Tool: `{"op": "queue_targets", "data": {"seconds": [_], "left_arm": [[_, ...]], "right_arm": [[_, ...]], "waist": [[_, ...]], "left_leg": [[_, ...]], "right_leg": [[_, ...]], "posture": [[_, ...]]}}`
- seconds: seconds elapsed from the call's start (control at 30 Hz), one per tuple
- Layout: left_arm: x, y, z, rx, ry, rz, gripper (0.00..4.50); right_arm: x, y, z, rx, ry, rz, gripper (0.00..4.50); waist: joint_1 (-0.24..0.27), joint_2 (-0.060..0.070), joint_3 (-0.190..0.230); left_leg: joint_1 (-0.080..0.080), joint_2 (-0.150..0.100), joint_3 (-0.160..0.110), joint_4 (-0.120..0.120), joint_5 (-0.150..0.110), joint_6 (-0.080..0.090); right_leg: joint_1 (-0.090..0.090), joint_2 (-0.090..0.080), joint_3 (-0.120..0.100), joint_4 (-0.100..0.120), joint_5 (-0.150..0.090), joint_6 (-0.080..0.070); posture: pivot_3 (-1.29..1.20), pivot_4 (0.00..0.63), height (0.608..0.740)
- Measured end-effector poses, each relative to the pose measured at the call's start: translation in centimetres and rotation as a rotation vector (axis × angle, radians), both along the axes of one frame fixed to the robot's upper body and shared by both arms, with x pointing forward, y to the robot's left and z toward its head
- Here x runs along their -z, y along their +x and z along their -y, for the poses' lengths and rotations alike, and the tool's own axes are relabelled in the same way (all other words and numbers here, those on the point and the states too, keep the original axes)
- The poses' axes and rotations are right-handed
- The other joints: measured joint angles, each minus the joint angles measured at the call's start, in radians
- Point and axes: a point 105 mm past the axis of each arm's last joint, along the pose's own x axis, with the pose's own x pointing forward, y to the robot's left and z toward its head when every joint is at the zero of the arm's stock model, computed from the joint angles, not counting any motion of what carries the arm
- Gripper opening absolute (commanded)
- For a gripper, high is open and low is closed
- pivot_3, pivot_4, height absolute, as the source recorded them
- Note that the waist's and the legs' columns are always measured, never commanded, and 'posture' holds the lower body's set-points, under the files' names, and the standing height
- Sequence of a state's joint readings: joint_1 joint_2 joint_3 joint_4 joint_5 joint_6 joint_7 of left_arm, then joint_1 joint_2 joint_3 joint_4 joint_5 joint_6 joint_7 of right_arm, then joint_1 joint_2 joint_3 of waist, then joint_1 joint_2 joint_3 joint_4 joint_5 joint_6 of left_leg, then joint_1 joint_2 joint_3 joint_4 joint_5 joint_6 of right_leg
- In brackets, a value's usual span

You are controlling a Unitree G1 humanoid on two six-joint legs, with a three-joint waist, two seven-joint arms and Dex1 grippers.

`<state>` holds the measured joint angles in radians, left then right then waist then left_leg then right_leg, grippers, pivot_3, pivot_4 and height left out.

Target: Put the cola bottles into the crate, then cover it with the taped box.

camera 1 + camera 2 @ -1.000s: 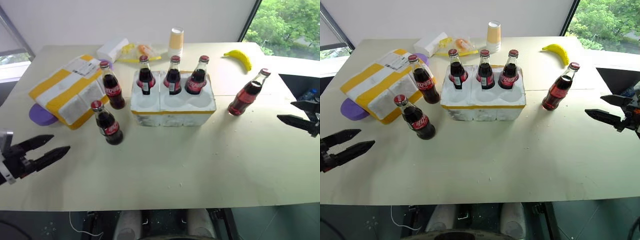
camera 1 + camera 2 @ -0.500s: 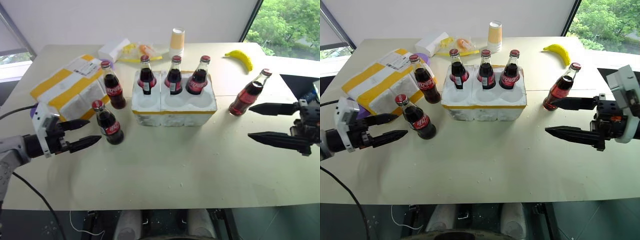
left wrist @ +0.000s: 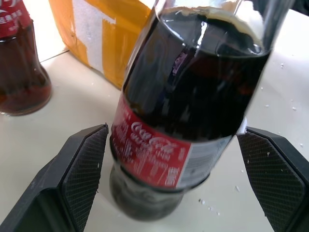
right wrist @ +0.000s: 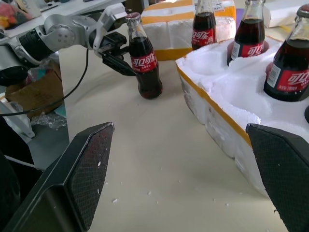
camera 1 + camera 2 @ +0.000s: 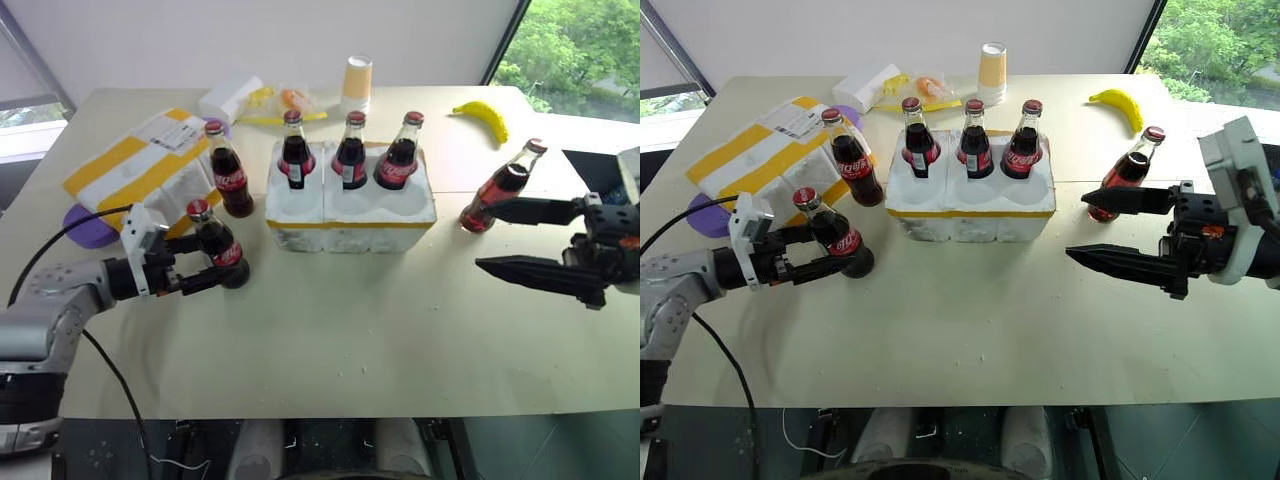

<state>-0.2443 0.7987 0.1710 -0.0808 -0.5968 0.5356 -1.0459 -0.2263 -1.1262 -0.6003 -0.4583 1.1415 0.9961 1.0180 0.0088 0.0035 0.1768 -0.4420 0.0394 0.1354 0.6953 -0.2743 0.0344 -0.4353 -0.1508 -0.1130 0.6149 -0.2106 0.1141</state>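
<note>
Wide pale beige surface (image 5: 330, 330), broad bare stretch across its near half, so plenty of room for swinging arms there. At 10 o'clock, large white styrofoam taped box (image 5: 140, 170) wrapped in wide yellow bands with a shipping label, resting partly on a purple disc (image 5: 85, 228). At 12 o'clock, white styrofoam crate (image 5: 350, 205) with a yellow band round its rim: three small dark-cola glass bottles (image 5: 349, 152), red-capped and red-labelled, seated in the far wells, three near wells vacant.

Left claw (image 5: 825, 252) released, fingers spread either side of a loose cola bottle (image 5: 838, 238) at 9 o'clock, label level between the pads. Best to close squarely on the label band, lift straight until the base clears the crate rim, then lower upright into the near left well. Tight on that side: another loose bottle (image 5: 228, 172) stands just behind at 10 o'clock, near the box edge, so no sideways sweep.

Right claw (image 5: 1110, 228) released, empty, just short of the last loose bottle (image 5: 1127, 175) at 2 o'clock, with the surface's right edge near. Yellow banana (image 5: 478, 115) and paper cup (image 5: 356, 77) well apart.
</note>
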Motion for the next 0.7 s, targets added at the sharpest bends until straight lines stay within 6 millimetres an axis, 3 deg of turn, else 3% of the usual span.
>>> {"op": "queue_targets", "data": {"seconds": [0.17, 0.27, 0.3, 0.57, 0.7], "left_arm": [[-0.2, 0.2, 0.5, 0.011, -0.010, 0.010, 4.37], [-0.3, 0.3, 0.6, 0.014, -0.014, 0.015, 2.99], [-0.4, 0.4, 0.6, 0.011, -0.015, 0.021, 2.76], [-0.7, 0.4, 0.7, 0.023, -0.004, -0.004, 2.75], [-2.3, 0.8, 1.7, 0.085, -0.017, -0.034, 2.75]], "right_arm": [[0.0, 0.0, -0.7, -0.021, 0.005, -0.003, 4.50], [0.1, -0.1, -1.0, -0.031, 0.006, -0.009, 4.50], [0.1, -0.1, -1.0, -0.034, 0.007, -0.009, 4.50], [0.3, 0.0, -1.3, -0.044, 0.006, -0.014, 4.50], [0.7, 0.0, -1.5, -0.054, 0.009, -0.021, 4.50]], "waist": [[0.004, 0.000, 0.000], [0.005, 0.000, 0.000], [0.005, 0.000, 0.000], [0.004, -0.001, 0.000], [0.007, -0.004, 0.002]], "left_leg": [[0.000, 0.000, 0.000, 0.001, 0.000, 0.001], [0.000, 0.000, -0.001, 0.002, -0.001, 0.001], [0.000, 0.000, -0.001, 0.002, -0.001, 0.001], [0.000, 0.000, -0.001, 0.002, -0.001, 0.002], [-0.001, 0.000, -0.001, 0.003, -0.001, 0.002]], "right_leg": [[0.001, 0.000, 0.000, 0.000, 0.000, 0.000], [0.001, 0.000, 0.000, 0.000, 0.000, 0.000], [0.002, 0.000, 0.000, 0.000, 0.000, 0.000], [0.002, 0.000, 0.000, 0.000, 0.000, 0.000], [0.002, 0.000, 0.000, 0.000, 0.000, 0.000]], "posture": [[0.00, 0.150, 0.740], [0.00, 0.150, 0.740], [0.00, 0.150, 0.740], [0.00, 0.150, 0.740], [0.00, 0.150, 0.740]]}}
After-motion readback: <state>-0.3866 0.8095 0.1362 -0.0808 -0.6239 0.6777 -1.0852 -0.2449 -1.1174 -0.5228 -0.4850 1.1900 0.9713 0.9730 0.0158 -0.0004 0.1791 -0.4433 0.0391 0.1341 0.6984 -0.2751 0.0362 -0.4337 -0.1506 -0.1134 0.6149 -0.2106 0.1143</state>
